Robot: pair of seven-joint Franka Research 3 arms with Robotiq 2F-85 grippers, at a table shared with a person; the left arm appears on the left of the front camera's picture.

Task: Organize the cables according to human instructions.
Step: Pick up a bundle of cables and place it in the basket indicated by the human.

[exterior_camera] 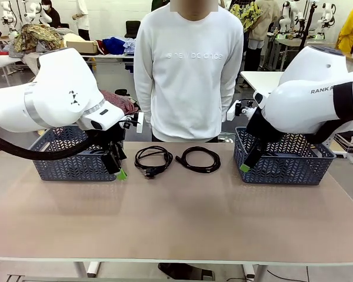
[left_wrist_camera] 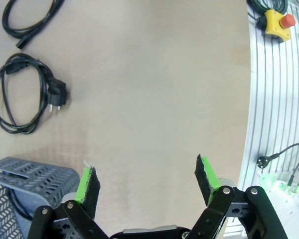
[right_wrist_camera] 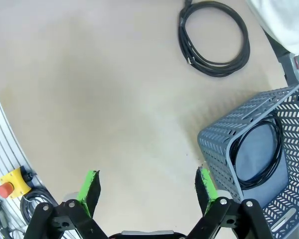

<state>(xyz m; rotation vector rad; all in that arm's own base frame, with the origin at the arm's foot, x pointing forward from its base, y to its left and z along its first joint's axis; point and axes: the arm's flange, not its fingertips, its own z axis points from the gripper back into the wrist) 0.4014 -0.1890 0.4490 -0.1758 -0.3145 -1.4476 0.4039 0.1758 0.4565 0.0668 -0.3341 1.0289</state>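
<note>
Tan tabletop (exterior_camera: 176,223) is loaded with two coiled cables, left coil (exterior_camera: 153,158) and right coil (exterior_camera: 200,159), upper centre between grey baskets (exterior_camera: 70,169); left gripper (left_wrist_camera: 147,172) and right gripper (right_wrist_camera: 148,179) are spread, empty, so the indicated coil should be pinched across all loops, not by the plug.

In the front view, at twelve o'clock, the person's white sweatshirt (exterior_camera: 188,70) carries the brand "new balance" across the chest in pale letters on white, faint but readable; at about two o'clock, the white shell of the right arm (exterior_camera: 317,97) bears dark capitals, of which "RANK" reads clearly; the letters after it are too broken to make out.
</note>
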